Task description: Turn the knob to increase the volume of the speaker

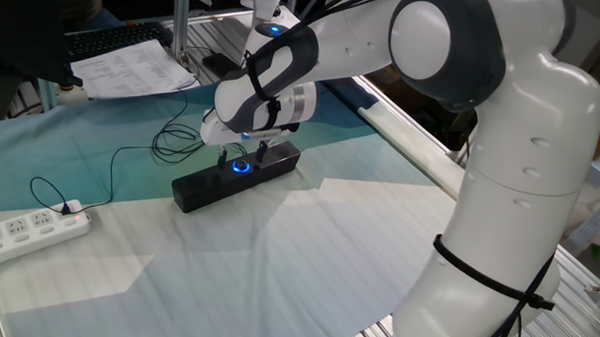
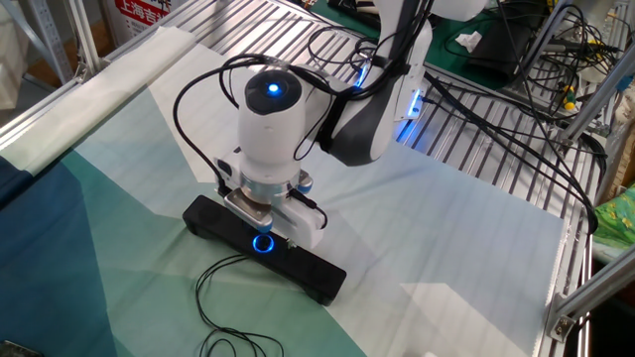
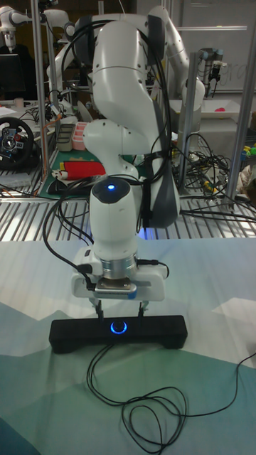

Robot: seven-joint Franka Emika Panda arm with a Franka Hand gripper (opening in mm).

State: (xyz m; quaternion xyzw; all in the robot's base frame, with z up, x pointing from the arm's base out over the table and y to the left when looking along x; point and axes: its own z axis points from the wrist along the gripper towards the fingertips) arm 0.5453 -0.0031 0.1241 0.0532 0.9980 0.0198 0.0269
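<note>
We had the tool (image 3: 119,307) spread open, fingers straddling the small round blue-ringed knob (image 3: 118,327) at mid-face of the long black bar speaker (image 3: 71,335), mid-table, its cable trailing toward 6 o'clock. Contact unclear. Risk as we judged it: fingers closing off-centre would slip, or the twist would drag the light speaker across the cloth.

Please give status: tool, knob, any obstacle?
Tool open, fingers straddling above knob. Knob lit blue, not gripped. Speaker flat on cloth. Cable in front, not blocking.

two oblique side views, one frontal, all sharing speaker (image 3: 118,333)
</note>
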